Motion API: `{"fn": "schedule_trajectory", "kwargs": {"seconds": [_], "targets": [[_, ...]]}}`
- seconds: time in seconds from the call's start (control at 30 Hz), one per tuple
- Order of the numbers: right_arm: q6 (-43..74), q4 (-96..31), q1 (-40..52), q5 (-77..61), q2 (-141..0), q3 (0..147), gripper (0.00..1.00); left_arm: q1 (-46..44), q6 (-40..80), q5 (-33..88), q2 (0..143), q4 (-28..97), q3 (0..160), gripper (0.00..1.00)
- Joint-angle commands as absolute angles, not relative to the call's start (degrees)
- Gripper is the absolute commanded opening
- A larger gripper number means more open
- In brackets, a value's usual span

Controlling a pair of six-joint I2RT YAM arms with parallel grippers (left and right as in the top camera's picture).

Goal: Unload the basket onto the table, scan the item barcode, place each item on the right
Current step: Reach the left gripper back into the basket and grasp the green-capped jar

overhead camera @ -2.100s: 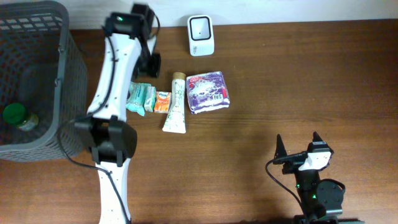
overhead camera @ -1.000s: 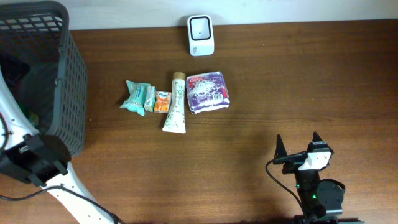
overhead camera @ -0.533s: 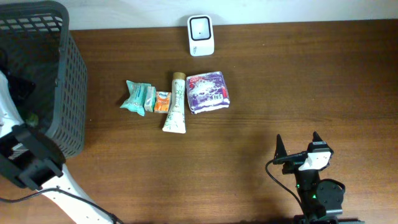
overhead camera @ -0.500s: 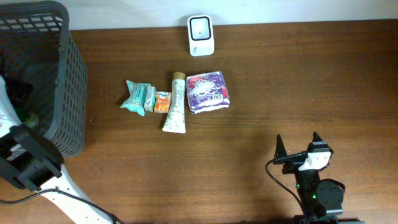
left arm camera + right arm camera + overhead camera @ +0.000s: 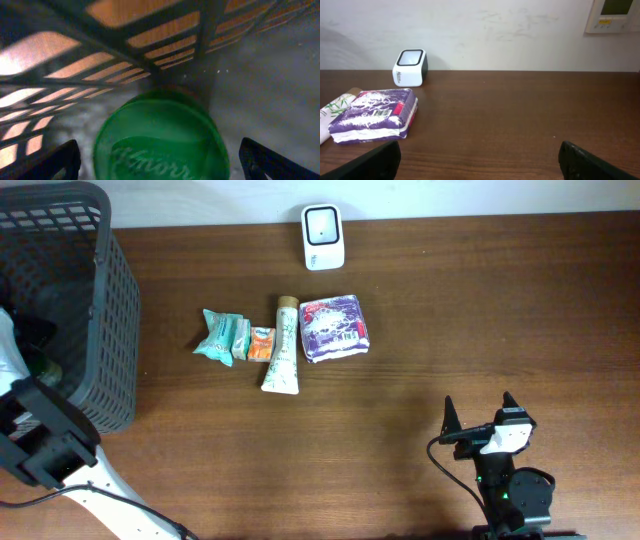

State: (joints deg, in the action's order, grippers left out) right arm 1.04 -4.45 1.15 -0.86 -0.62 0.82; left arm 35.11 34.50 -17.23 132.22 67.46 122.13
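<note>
Green-lidded jar (image 5: 160, 135) stands inside the basket (image 5: 150, 30), directly beneath the left hand (image 5: 160, 162), whose fingers are spread wide and grip nothing. Right hand (image 5: 479, 410), equally wide and empty, sits at the near edge of the desk (image 5: 450, 310). Scanner (image 5: 323, 223) stands at the far edge.

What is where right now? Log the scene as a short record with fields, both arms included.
scanner: white scanner, upright at the wall side of the table
row on table: teal packet, orange sachet, tube, purple pack, left to right in the overhead view
basket: dark mesh basket at the table's left end, holding a green-lidded jar
left fingers: open, inside the basket, the jar lid between them, no grip seen
right fingers: open, empty, low over the table
</note>
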Motion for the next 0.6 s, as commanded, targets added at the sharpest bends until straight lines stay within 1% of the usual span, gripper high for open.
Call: {"fn": "schedule_trajectory", "kwargs": {"seconds": [0.0, 0.03, 0.1, 0.17, 0.2, 0.27, 0.33, 0.4, 0.5, 0.53, 0.57], "targets": [[0.9, -4.5, 0.8, -0.4, -0.3, 0.3, 0.99, 35.7, 29.6, -14.9, 131.5, 64.5, 121.0, 1.0], [0.9, -4.5, 0.8, -0.4, -0.3, 0.3, 0.98, 35.7, 29.0, -14.7, 131.5, 64.1, 121.0, 0.97], [0.9, -4.5, 0.8, -0.4, -0.3, 0.3, 0.99, 35.7, 29.0, -14.5, 131.5, 64.2, 121.0, 0.88], [0.9, -4.5, 0.8, -0.4, -0.3, 0.3, 0.99, 35.7, 29.0, -13.8, 131.5, 64.2, 121.0, 0.84], [0.9, -4.5, 0.8, -0.4, -0.3, 0.3, 0.99, 35.7, 29.0, -13.0, 131.5, 64.2, 121.0, 0.78], [0.9, -4.5, 0.8, -0.4, -0.3, 0.3, 0.99, 35.7, 29.0, -11.8, 131.5, 64.2, 120.9, 0.74], [0.9, -4.5, 0.8, -0.4, -0.3, 0.3, 0.99, 35.7, 29.0, -11.6, 131.5, 64.4, 120.8, 0.61], [0.9, -4.5, 0.8, -0.4, -0.3, 0.3, 0.99, 35.7, 29.0, -11.6, 131.5, 65.0, 120.8, 0.55], [0.9, -4.5, 0.8, -0.4, -0.3, 0.3, 0.99, 35.7, 29.0, -11.8, 131.5, 65.2, 120.8, 0.53], [0.9, -4.5, 0.8, -0.4, -0.3, 0.3, 0.99, 35.7, 29.0, -11.8, 131.5, 65.1, 120.8, 0.55], [0.9, -4.5, 0.8, -0.4, -0.3, 0.3, 0.99, 35.7, 29.0, -11.8, 131.5, 64.7, 120.8, 0.6]]}}
